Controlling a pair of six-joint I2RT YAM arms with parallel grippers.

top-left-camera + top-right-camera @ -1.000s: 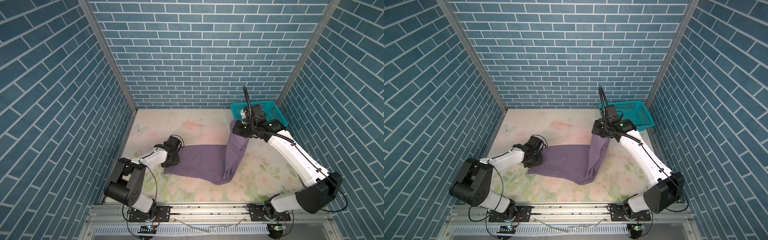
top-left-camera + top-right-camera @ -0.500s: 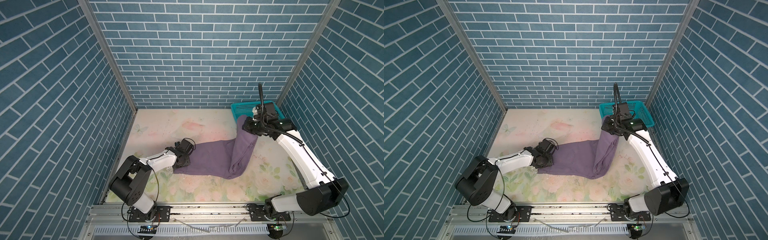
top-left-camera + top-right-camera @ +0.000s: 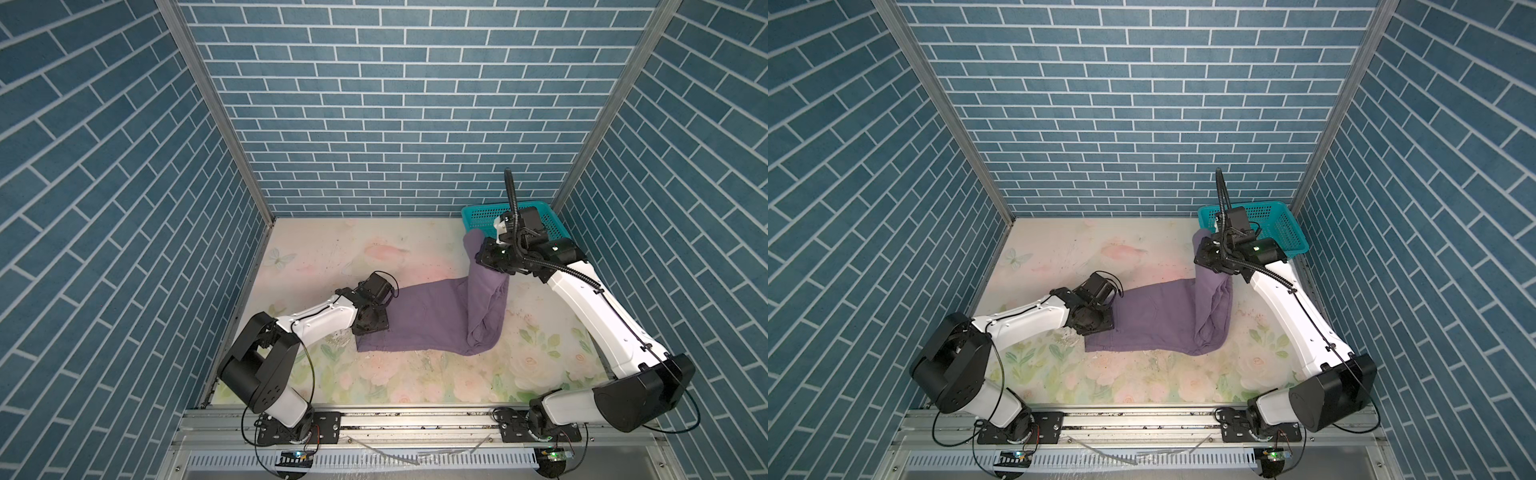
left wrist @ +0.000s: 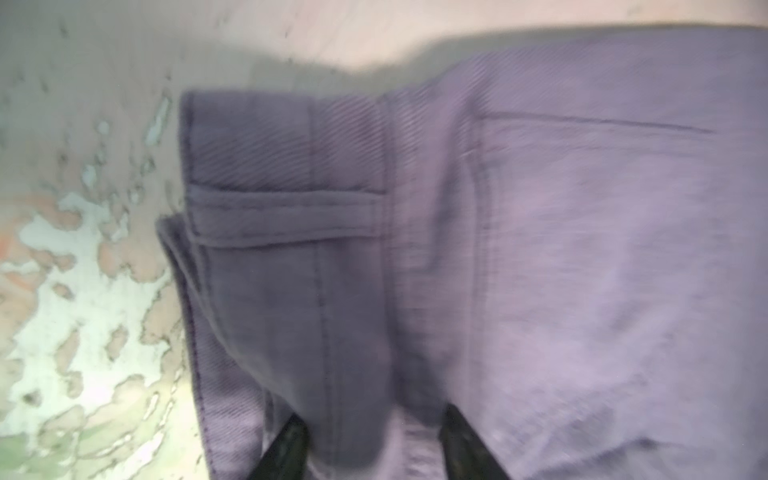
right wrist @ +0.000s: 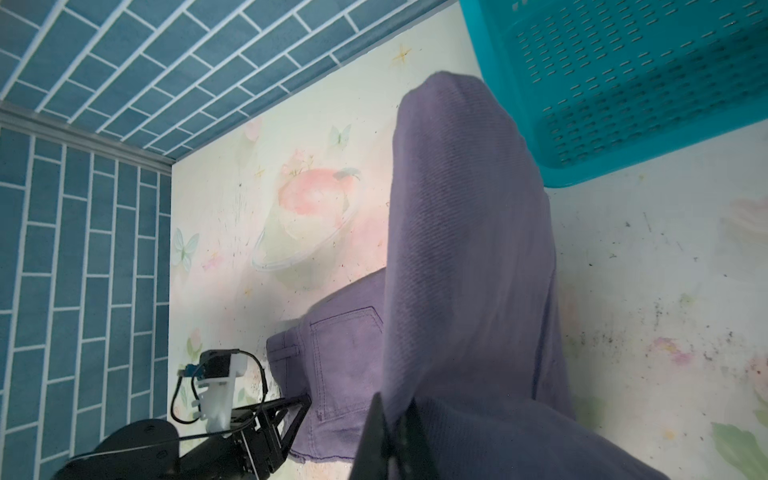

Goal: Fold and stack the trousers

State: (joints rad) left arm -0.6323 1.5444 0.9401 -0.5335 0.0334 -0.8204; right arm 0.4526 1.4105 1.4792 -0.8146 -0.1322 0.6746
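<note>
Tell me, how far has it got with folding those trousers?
Partway, seemingly: the trousers lie doubled leg on leg, waist end flat on the table. In hand: the right gripper is shut on the leg end, held up beside the basket; the left gripper stands open at the waistband. Left: laying the legs over the waist, then stacking.

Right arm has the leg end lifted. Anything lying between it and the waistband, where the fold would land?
Nothing loose shows. The right gripper pinches the raised leg of the trousers; the flat cloth below is bare except the left gripper, open at the waistband. The basket sits behind, off that path.
</note>
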